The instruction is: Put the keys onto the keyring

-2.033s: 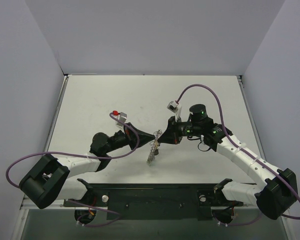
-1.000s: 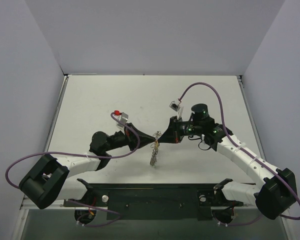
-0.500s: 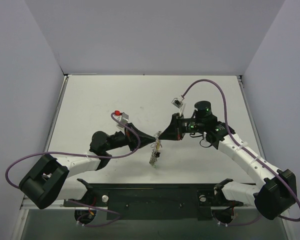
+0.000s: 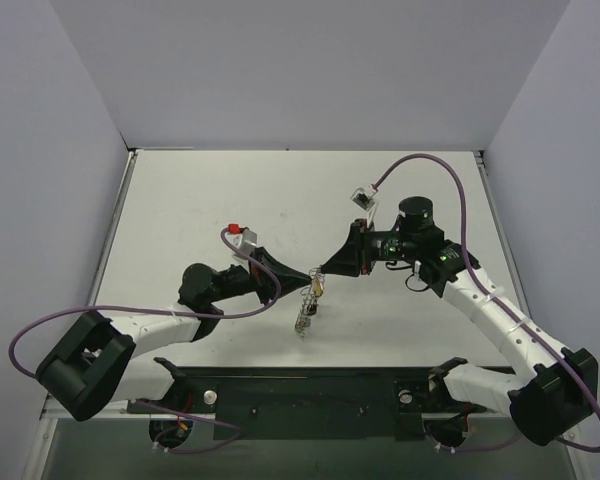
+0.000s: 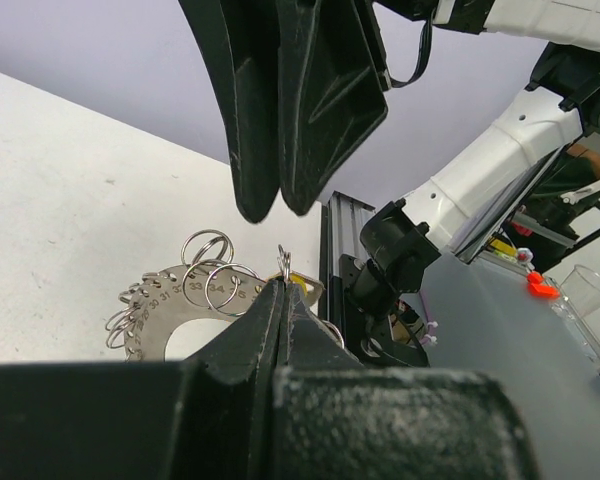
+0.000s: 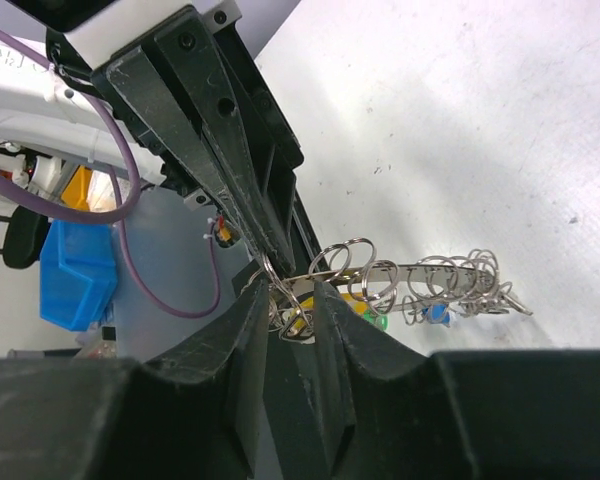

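Keyring (image 4: pixel 304 305) is hanging edge-on above the desk (image 4: pixel 210 190), pinched in the tightly closed left end effector (image 4: pixel 302 273) — keys (image 6: pixel 378 322) are clustering against it — right end effector (image 4: pixel 323 270) is sitting narrowly parted alongside

Robotics lab cell: white table (image 4: pixel 180 200), bare pale walls (image 4: pixel 300 70), robot arms (image 4: pixel 490 310) on black rail (image 4: pixel 310 388).
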Robot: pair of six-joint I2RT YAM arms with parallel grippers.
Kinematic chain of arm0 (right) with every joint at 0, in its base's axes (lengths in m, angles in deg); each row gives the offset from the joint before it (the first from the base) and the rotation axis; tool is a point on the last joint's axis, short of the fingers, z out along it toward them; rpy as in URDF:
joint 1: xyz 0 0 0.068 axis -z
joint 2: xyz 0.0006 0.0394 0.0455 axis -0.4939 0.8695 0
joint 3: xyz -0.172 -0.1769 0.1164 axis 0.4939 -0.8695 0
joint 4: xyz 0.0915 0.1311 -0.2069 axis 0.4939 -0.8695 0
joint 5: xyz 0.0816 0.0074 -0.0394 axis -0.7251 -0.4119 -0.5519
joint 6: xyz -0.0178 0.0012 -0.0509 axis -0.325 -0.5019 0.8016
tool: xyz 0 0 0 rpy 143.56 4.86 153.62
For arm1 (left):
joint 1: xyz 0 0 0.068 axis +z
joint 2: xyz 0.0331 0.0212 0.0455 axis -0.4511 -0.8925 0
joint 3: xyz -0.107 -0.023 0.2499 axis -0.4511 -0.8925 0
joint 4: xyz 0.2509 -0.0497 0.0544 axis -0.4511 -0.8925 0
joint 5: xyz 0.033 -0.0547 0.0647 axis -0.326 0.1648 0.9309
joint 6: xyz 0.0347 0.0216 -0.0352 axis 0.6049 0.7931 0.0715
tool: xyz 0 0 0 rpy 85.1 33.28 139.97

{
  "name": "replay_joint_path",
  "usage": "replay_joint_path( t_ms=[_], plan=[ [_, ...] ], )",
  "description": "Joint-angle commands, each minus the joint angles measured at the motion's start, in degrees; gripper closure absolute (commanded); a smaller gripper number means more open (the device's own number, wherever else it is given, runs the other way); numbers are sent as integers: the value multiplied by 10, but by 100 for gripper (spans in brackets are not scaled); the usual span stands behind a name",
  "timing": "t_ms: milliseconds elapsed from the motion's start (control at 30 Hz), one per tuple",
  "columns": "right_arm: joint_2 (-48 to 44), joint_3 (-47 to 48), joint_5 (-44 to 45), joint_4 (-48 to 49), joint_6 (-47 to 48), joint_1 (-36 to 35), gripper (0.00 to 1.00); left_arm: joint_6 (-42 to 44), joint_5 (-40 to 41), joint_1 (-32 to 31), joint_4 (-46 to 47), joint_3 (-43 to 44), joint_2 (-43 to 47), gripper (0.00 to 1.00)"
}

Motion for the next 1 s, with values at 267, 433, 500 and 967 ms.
replay_joint_path(
  t_ms=[267, 433, 500, 967],
  plan=[
    [-55, 45, 3, -93, 118, 41, 54, 125, 13, -1, -15, 30, 76, 100],
    [-74, 71, 52, -173, 181, 59, 44, 270, 30, -3, -208, 68, 142, 100],
    [-81, 69, 38, -177, 184, 57, 44, 276, 29, -4, -217, 71, 151, 100],
    [-103, 105, -92, -331, 465, -32, 45, 386, -123, -15, -288, 96, 230, 100]
  ],
)
